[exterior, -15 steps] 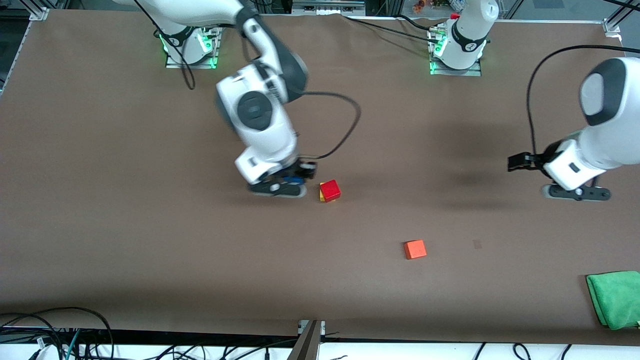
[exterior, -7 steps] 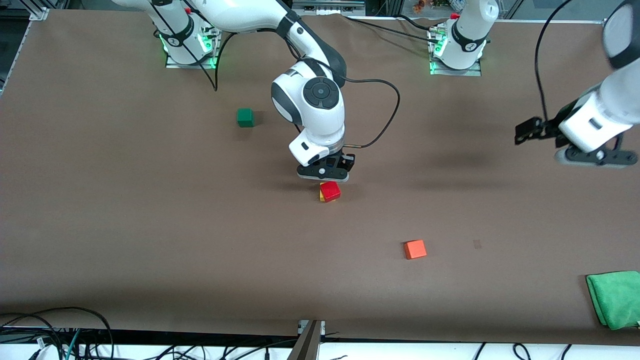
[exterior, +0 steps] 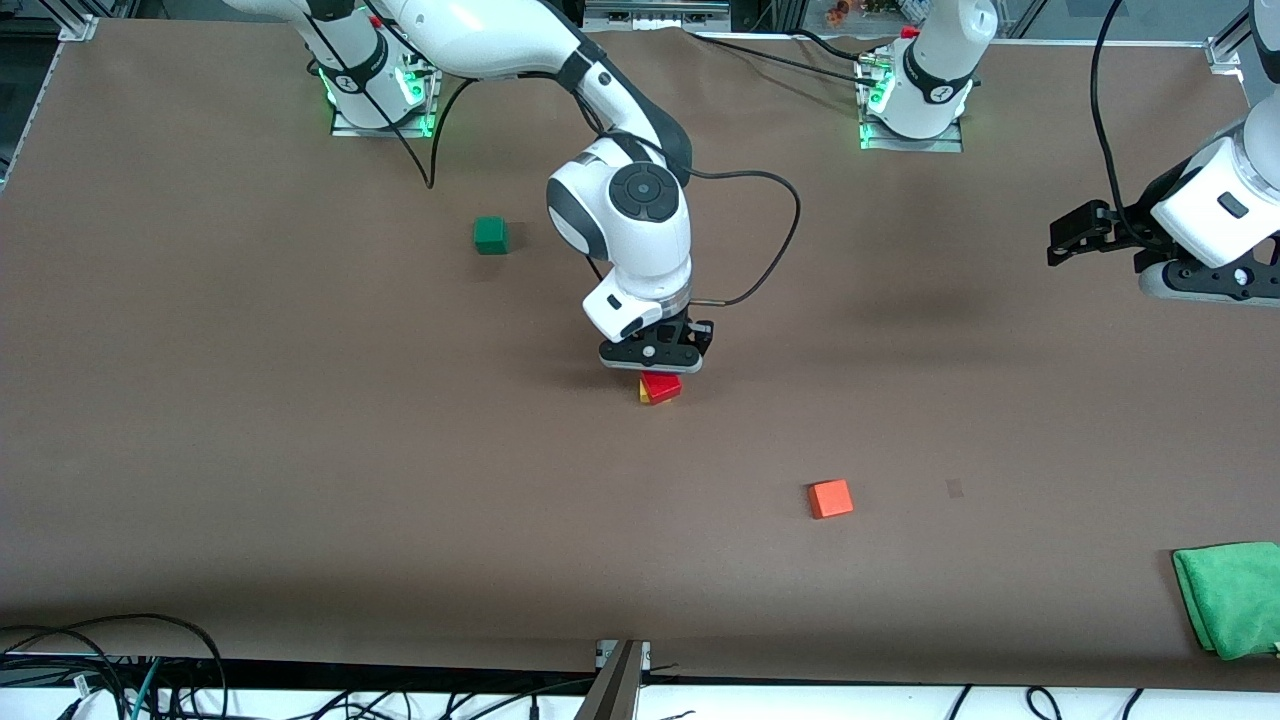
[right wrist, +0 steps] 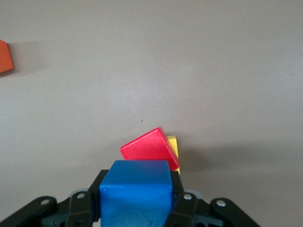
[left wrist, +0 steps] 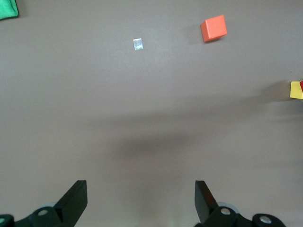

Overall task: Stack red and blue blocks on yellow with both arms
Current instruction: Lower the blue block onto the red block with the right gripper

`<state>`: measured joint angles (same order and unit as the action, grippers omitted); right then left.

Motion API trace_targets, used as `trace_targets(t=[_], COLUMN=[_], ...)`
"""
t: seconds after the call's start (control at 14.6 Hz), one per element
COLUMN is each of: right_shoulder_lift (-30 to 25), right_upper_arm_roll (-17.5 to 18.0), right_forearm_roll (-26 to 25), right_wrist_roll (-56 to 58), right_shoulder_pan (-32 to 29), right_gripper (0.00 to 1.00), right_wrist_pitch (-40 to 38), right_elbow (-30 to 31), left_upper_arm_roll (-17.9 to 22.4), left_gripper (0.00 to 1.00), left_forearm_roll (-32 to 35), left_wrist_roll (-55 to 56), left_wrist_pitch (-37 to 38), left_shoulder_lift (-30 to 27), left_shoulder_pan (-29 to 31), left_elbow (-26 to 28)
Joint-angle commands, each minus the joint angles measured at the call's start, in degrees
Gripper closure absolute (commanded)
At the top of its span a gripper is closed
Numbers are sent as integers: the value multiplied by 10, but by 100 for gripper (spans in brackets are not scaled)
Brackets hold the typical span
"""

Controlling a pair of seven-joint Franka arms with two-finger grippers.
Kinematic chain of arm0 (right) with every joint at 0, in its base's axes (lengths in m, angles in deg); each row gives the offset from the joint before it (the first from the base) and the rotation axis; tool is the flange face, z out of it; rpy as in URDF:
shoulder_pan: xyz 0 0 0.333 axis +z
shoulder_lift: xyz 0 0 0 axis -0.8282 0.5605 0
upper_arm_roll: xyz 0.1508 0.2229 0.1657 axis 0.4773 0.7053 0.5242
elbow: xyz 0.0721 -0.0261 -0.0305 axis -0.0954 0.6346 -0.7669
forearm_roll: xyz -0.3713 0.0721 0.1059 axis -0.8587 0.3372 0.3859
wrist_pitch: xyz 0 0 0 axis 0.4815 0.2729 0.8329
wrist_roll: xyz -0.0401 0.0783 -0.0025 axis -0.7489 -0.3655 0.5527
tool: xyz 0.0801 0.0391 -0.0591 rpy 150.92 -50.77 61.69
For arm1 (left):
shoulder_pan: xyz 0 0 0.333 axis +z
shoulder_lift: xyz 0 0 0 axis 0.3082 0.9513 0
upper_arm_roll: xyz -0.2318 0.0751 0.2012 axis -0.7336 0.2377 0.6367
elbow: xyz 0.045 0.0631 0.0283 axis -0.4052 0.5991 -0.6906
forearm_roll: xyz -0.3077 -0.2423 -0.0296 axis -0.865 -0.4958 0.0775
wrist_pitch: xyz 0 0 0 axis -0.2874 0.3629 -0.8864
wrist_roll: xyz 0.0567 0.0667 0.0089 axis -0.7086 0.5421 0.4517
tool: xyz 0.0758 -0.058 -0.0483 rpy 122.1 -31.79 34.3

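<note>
The red block (exterior: 662,386) sits on the yellow block (exterior: 644,396) near the table's middle; only a sliver of yellow shows. Both also show in the right wrist view, red (right wrist: 149,149) on yellow (right wrist: 173,146). My right gripper (exterior: 652,356) hangs just over the stack, shut on the blue block (right wrist: 136,193), which is hidden in the front view. My left gripper (exterior: 1195,282) is open and empty, up in the air at the left arm's end of the table; its fingers (left wrist: 75,198) spread wide over bare table. The yellow block's edge (left wrist: 296,90) shows in that view.
An orange cube (exterior: 830,498) lies nearer the front camera than the stack. A green cube (exterior: 490,235) lies toward the right arm's base. A green cloth (exterior: 1230,597) lies at the left arm's end near the front edge.
My right gripper swung with the blue block from beside the stack to just over it and lowered. My left arm rose and drew back toward its end of the table.
</note>
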<state>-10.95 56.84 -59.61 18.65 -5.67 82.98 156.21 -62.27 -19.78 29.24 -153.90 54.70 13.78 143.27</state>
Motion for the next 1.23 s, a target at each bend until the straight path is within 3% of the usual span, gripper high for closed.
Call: trace_targets(t=[0.0, 0.27, 0.48, 0.82, 0.96, 1.1, 1.16], right_shoulder_lift=[11, 13, 18, 27, 26, 24, 23], right_upper_arm_roll=[-4, -5, -5, -5, -5, -5, -5], right_forearm_roll=[-22, -23, -30, -30, -30, -30, -30], right_wrist_roll=[-6, -4, -6, -10, -9, -9, -9], right_shoulder_pan=[4, 1, 0, 0, 0, 0, 0], right_gripper=[79, 74, 63, 59, 41, 0, 0], right_wrist_pitch=[-2, 0, 1, 11, 11, 11, 11], right_elbow=[-22, -22, -22, -21, -22, -23, -24], left_upper_arm_roll=[1, -1, 0, 1, 1, 1, 1], left_gripper=[0, 0, 0, 0, 0, 0, 0], left_forearm_roll=[-5, -5, -5, -5, -5, -4, -4], left_wrist_roll=[8, 8, 9, 10, 10, 10, 10], left_wrist_pitch=[30, 33, 36, 47, 47, 46, 47], left_shoulder_lift=[12, 11, 10, 17, 21, 26, 28], left_shoulder_pan=[-3, -3, -3, -3, -4, -4, -4], left_elbow=[-53, -56, -68, -62, -62, -62, -62])
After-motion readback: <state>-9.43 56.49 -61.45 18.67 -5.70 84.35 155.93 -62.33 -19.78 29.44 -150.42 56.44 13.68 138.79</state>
